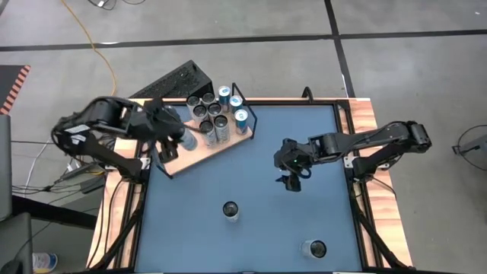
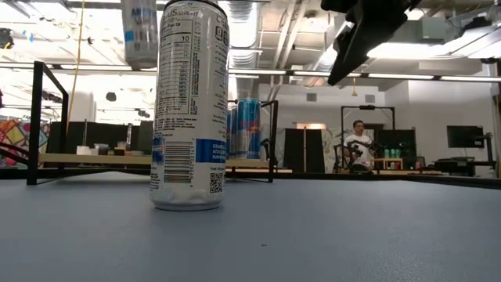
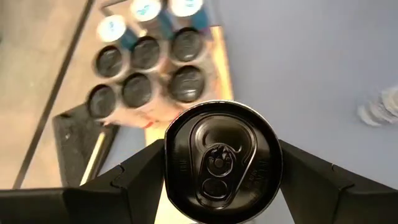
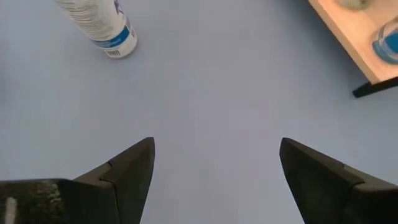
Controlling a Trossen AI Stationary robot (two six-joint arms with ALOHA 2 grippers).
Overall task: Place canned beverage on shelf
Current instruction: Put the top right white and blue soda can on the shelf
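Left gripper clamped on can at frame centre — rigid, slick, likely light; gripped mid-wall — above shelf.

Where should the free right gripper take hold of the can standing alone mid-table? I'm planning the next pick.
Grip the can across its upper side wall, coming straight down. It stands upright with bare tabletop all round, and the right gripper, open, already points down.
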